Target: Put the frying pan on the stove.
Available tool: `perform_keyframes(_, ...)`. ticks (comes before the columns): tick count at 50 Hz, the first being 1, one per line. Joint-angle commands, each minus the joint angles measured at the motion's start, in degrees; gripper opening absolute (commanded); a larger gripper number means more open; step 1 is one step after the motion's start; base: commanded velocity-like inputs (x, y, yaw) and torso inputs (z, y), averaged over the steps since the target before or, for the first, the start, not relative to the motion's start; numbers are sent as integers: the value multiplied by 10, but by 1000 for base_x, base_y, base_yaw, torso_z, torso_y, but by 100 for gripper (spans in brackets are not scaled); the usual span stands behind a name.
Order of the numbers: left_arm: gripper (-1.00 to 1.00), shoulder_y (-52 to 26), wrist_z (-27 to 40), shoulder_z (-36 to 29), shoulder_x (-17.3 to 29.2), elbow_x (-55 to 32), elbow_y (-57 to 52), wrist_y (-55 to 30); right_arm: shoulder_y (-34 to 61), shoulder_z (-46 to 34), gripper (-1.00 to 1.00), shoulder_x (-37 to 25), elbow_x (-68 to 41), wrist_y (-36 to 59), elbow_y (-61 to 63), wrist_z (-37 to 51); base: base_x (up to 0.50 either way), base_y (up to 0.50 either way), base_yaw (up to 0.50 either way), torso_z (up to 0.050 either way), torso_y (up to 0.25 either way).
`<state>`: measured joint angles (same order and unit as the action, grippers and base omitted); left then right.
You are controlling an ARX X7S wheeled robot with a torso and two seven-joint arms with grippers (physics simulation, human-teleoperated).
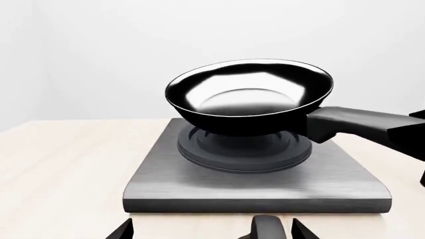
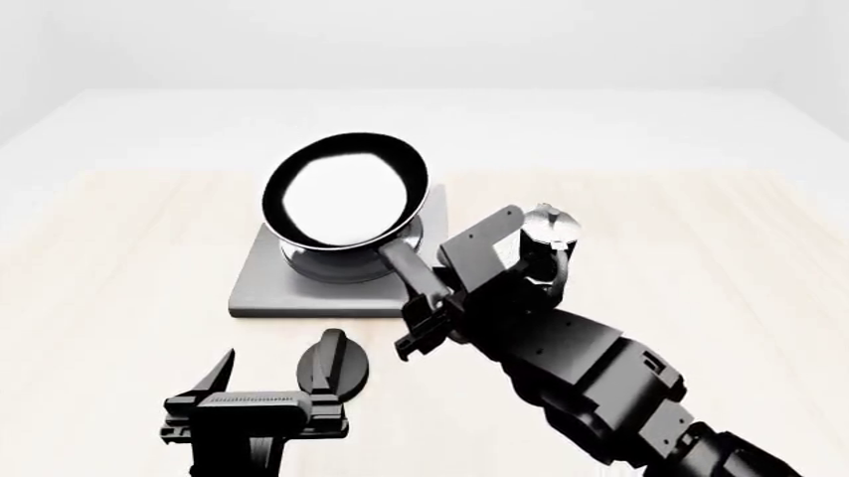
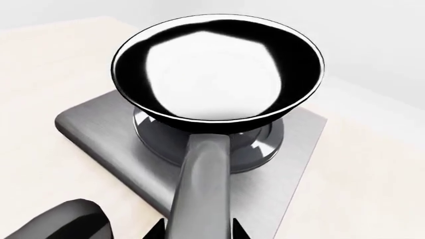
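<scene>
The glossy black frying pan point(image 2: 345, 194) is over the ring burner of the grey stove slab point(image 2: 265, 290), tilted a little; whether it touches the burner I cannot tell. My right gripper point(image 2: 422, 320) is shut on the pan's long handle point(image 2: 402, 266). In the right wrist view the handle point(image 3: 202, 184) runs between the gripper's point(image 3: 199, 228) jaws, with the pan point(image 3: 219, 69) above the stove point(image 3: 86, 124). The left wrist view shows the pan point(image 1: 249, 92) over the stove point(image 1: 256, 186). My left gripper point(image 2: 253, 386) is open and empty, in front of the stove; it also shows in the left wrist view point(image 1: 211, 233).
A small black round knob point(image 2: 332, 361) lies on the wooden table just in front of the stove, next to my left gripper; it also shows in the left wrist view point(image 1: 269, 229). A black-and-silver moka pot point(image 2: 551, 227) stands behind my right wrist.
</scene>
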<state>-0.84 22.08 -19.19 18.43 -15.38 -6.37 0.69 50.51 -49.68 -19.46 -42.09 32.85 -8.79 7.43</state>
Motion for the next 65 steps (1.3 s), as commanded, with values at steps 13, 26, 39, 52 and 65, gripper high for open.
perform_keyframes(13,100,0,3,-3,3,-3,-1,1,18,16,-100,8,35,-8,2,2,0,0,0,1,2)
perform_keyframes(26,100,-3,3,-4,3,-5,3,2,17,15,100,10,41,-18,-9,2,0,0,0,0,2)
perform_keyframes(39,100,-5,4,-6,4,-7,5,3,14,8,100,-2,41,-13,13,1,0,0,0,0,0)
perform_keyframes(52,100,-5,7,-7,5,-7,5,3,11,16,100,-13,33,-12,34,6,0,0,0,0,0)
perform_keyframes(65,100,2,14,-5,13,-8,-21,-3,-16,32,100,-38,27,-28,88,33,0,0,0,0,0)
